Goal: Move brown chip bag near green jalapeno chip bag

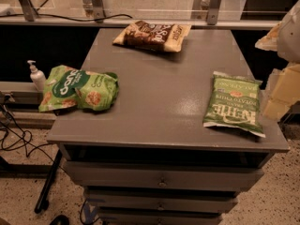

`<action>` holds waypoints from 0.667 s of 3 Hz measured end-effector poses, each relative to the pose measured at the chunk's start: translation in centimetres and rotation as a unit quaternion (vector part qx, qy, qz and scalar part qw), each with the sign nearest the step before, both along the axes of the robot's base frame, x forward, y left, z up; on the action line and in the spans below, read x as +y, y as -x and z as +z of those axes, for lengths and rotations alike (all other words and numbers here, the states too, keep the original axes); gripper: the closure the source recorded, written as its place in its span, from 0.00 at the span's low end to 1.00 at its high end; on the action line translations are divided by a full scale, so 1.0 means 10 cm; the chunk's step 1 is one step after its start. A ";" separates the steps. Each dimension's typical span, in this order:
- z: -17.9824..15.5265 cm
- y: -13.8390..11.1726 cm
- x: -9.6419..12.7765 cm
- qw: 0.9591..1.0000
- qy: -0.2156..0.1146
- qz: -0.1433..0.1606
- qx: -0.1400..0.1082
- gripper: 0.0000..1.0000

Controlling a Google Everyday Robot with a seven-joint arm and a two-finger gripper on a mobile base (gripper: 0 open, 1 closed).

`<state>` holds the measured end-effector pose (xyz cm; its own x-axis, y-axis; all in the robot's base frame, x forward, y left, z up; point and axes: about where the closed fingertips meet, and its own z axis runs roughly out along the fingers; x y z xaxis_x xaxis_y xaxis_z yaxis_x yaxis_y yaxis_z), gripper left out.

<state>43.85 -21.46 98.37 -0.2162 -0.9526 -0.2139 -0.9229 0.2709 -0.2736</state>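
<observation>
The brown chip bag (152,35) lies flat at the far edge of the grey table, near its middle; it has a dark brown centre with white lettering and cream ends. The green jalapeno chip bag (233,103) lies flat at the right side of the table, its "Kettle" lettering toward the front edge. My arm and gripper (281,95) show as pale shapes at the right edge of the view, just right of the green jalapeno bag and well away from the brown bag. The gripper holds nothing that I can see.
A puffy light-green snack bag (77,89) lies at the table's left edge. A white pump bottle (36,76) stands on a ledge to its left. The grey table (159,107) has drawers below. Cables lie on the floor at left.
</observation>
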 end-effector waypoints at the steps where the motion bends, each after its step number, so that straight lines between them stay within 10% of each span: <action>1: 0.00 -0.02 0.02 1.000 -0.002 0.001 -0.002 0.00; 2: -0.05 -0.18 0.13 1.000 -0.010 0.011 -0.024 0.00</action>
